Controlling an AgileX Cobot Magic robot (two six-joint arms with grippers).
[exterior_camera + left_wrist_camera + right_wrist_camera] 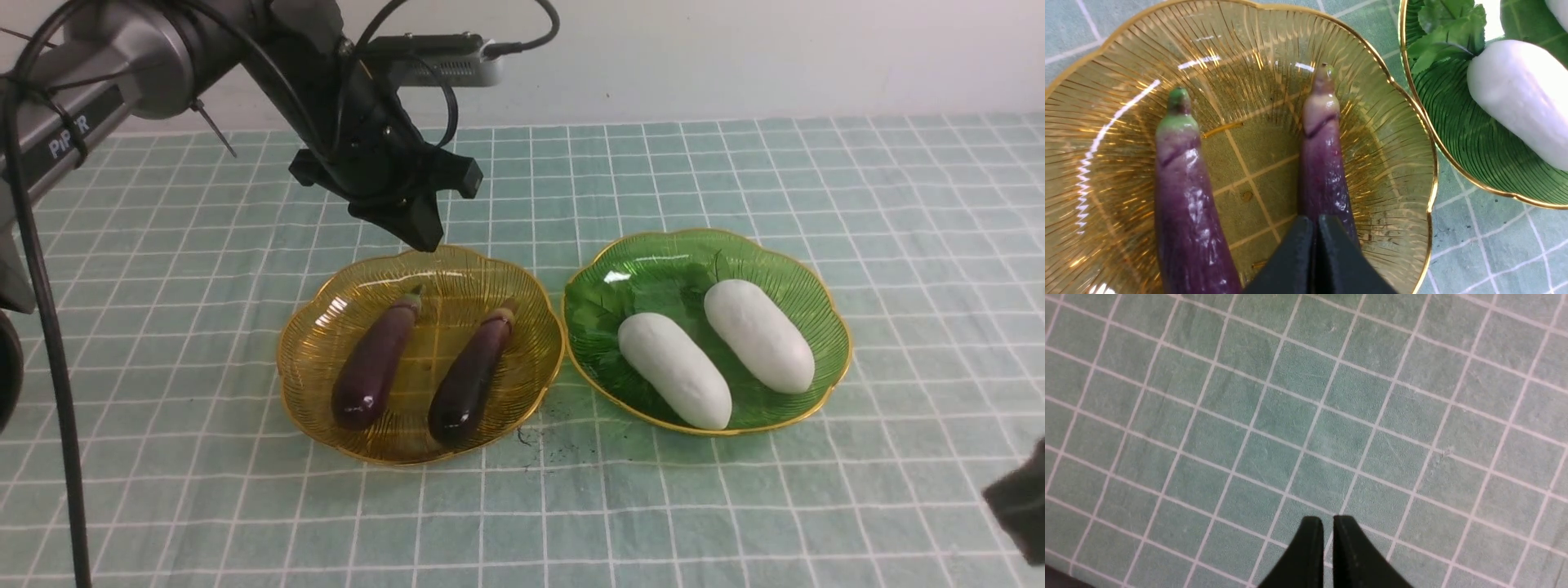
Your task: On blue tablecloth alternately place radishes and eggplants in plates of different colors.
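Eggplants, the left one (377, 363) and the right one (472, 376), lie side by side in the amber plate (326, 310), stem caps toward the far rim. Both radishes, near (673, 369) and far (759, 335), lie in the green plate (653, 269) just beside it. Both plates rest on the blue tablecloth (735, 506), and nothing of the task lies loose on the cloth. The sorting therefore looks complete, and the step in hand is judged to be clearing the arms away.

To do this well, the left gripper (426, 242), which hangs well above the amber plate, should keep its height as it swings back. A low sideways sweep could catch the scalloped edge and shift the plate or roll an eggplant. The right gripper (1328, 521), high at the near right edge and well apart from the green plate, needs only to keep away from that plate.

Jaws, left: pressed fully together, holding nothing, with the right eggplant below their tips in the left wrist view. Jaws, right: all but together with a thin slit between them, holding nothing, over bare cloth.
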